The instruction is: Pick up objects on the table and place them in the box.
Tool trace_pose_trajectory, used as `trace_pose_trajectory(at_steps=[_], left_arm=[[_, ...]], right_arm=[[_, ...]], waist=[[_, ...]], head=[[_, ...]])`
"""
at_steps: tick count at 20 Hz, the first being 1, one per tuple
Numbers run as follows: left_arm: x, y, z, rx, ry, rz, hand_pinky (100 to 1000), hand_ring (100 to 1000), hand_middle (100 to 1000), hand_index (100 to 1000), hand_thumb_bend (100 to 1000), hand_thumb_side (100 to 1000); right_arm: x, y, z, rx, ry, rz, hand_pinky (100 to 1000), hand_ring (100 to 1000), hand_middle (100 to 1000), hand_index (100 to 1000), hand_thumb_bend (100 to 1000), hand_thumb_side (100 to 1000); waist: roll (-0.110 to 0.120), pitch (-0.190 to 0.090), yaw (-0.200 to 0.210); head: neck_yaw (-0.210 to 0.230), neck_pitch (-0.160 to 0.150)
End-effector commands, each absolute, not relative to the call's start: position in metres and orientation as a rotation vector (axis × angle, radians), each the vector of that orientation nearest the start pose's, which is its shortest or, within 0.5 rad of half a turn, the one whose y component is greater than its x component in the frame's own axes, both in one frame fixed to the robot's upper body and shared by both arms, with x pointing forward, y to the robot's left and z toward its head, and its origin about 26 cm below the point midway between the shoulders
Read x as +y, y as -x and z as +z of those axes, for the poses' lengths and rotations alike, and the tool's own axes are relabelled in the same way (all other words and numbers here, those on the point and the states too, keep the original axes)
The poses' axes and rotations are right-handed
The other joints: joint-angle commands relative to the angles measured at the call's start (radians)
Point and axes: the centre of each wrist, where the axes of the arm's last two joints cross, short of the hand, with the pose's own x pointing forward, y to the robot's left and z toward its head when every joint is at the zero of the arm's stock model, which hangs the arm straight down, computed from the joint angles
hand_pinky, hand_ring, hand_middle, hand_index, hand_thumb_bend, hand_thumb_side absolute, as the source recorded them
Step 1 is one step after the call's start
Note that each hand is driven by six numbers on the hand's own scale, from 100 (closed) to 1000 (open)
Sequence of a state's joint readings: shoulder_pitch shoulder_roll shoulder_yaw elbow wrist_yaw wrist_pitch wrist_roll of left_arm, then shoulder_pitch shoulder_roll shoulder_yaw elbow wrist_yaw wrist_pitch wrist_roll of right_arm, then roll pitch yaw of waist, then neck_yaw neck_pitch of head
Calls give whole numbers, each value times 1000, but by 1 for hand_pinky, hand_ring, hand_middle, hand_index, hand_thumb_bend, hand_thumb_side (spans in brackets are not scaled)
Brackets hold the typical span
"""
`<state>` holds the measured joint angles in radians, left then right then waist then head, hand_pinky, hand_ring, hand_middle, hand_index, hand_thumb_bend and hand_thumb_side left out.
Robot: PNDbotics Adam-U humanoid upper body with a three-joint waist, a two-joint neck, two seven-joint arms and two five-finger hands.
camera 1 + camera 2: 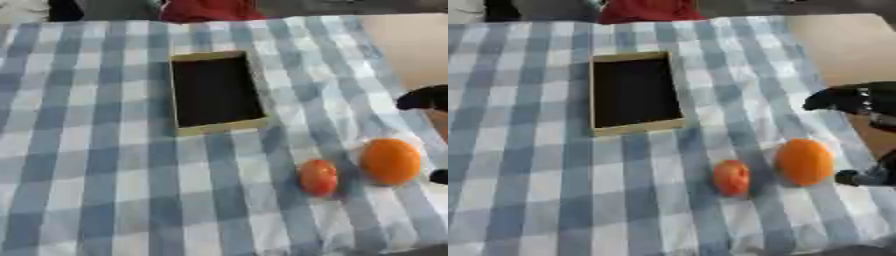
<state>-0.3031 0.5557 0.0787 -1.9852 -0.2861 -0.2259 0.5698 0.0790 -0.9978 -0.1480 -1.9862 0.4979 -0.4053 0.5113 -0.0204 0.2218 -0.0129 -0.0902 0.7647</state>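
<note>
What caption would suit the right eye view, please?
Right hand nears orange and smaller red fruit beside empty box on checked tablecloth.

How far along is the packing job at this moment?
Nothing looks packed yet: the box shows only a dark interior. The right hand is beside the orange, not holding it. The orange and the smaller red fruit both remain on the checked cloth.

I seem to be somewhere homely: my bench wears a blue-and-white checked tablecloth, though little beyond it shows what room this is.
</note>
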Motion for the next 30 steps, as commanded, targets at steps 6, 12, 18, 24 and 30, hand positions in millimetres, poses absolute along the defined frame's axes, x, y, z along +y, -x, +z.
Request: trace_pose_trajectory(at_steps=[6,12,18,24,30], left_arm=[[314,-293,243,3251,1138,130,844,838,735,827,155,714],[313,-294,244,3253,1129,126,844,838,735,827,153,716],[312,-294,244,3256,1121,120,844,838,735,827,152,717],[312,-294,244,3259,1116,118,843,838,735,827,151,719],[311,-294,243,3262,1112,115,843,838,735,828,151,719]], right_arm=[[-393,-250,231,-1379,867,1884,828,899,915,977,547,270],[-390,-251,227,-1357,874,1854,810,886,901,964,542,279],[-387,-252,221,-1319,865,1831,797,872,885,952,525,297],[-392,-256,213,-1298,834,1806,781,855,859,935,516,307],[-402,-260,205,-1237,864,1776,787,847,828,915,564,301]], waist=[[4,-6,1],[7,2,6],[8,6,13],[8,6,16],[10,7,19]], head=[[-11,5],[-19,5],[-23,5],[-28,5],[-32,5]])
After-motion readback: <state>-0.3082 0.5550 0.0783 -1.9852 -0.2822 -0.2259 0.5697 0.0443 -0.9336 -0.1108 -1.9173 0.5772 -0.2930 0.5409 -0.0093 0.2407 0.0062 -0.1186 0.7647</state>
